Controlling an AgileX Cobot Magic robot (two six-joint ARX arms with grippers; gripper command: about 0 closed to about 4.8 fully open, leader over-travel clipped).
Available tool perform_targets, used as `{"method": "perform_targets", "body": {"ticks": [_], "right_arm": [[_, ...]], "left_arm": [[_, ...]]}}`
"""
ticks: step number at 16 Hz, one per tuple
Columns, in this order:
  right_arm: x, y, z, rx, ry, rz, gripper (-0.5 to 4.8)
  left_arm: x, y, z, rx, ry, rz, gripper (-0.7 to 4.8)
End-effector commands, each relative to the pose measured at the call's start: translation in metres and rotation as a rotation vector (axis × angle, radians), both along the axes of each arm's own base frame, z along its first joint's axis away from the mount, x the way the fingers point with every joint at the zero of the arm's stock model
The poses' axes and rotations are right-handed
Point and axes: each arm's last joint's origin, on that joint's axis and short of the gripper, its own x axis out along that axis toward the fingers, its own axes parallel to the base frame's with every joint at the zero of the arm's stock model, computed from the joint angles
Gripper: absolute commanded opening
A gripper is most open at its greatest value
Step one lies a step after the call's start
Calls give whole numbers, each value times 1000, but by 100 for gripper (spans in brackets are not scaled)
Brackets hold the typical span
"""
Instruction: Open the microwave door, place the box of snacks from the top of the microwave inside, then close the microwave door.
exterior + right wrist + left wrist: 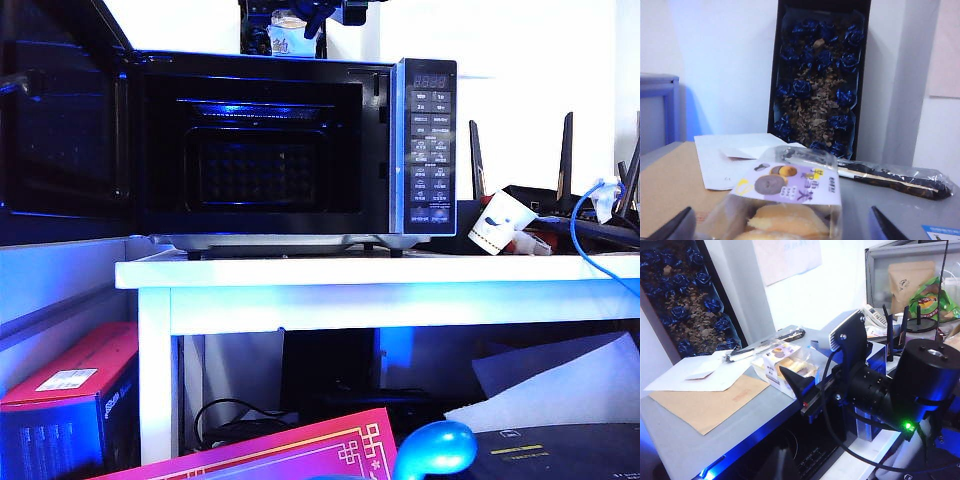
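Note:
The black microwave [430,130] stands on a white table [380,275]. The microwave door [60,120] is swung wide open to the left, baring the dark cavity. On its top sits the box of snacks [290,40], a clear tub with pale yellow cakes [790,212] and a purple label. My right gripper [780,222] is open, one finger [672,225] on each side of the tub; it reaches in from the side. The left wrist view shows its dark finger [796,384] beside the tub [782,362]. My left gripper [785,467] is only a dark shape against the microwave front.
A brown envelope [705,400] and white paper [695,372] lie on the microwave top beside the tub. A wrapped pair of chopsticks [890,177] lies behind it. A dark box of blue roses [817,75] leans on the wall. A paper cup [497,225] and router antennas [565,150] crowd the table's right.

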Motion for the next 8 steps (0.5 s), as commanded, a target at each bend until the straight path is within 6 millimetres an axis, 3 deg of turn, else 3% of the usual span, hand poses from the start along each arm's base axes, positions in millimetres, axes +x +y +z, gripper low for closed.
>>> {"method": "perform_targets", "body": {"ticks": [1, 8], "right_arm": [[2, -1, -1, -5, 8, -1, 479], [10, -9, -8, 50, 76, -22, 479]], "left_arm": [[-2, 0, 2, -4, -10, -5, -5], [-2, 0, -1, 0, 17, -5, -5]]}}
